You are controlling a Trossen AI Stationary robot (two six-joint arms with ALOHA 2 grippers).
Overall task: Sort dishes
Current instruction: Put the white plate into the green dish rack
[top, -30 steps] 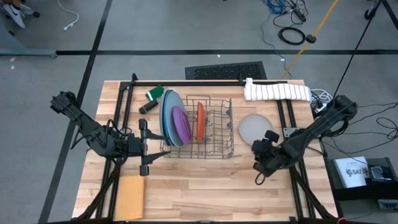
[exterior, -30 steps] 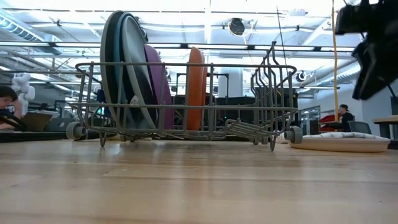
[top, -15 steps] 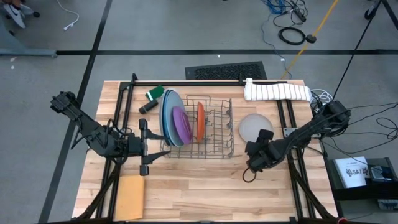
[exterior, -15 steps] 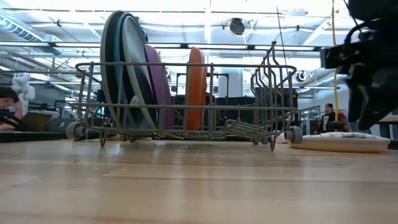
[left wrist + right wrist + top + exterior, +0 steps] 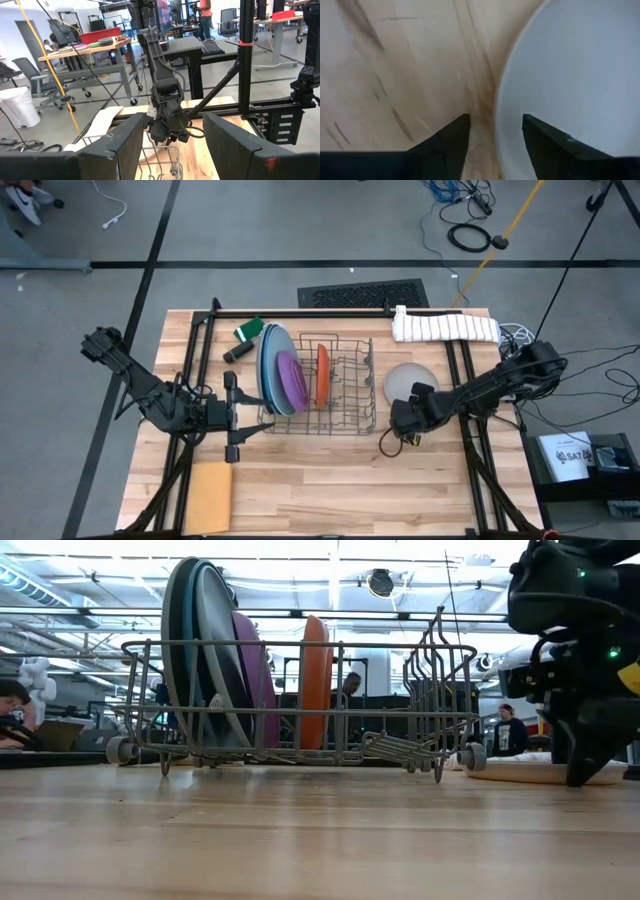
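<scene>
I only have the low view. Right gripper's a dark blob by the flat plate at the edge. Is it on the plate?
Observer: Not gripping. In the right wrist view the right gripper is open, straddling the light grey plate's rim.
Operator: Which dishes are racked?
Observer: From above: three large plates, then the purple plate and the orange plate, all on edge.
Operator: Left arm?
Observer: The left gripper waits open, left of the wire rack.

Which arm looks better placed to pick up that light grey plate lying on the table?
The right one, probably. The right gripper, open, hangs at the edge of the light grey plate, while the left gripper waits beyond the wire rack.
</scene>
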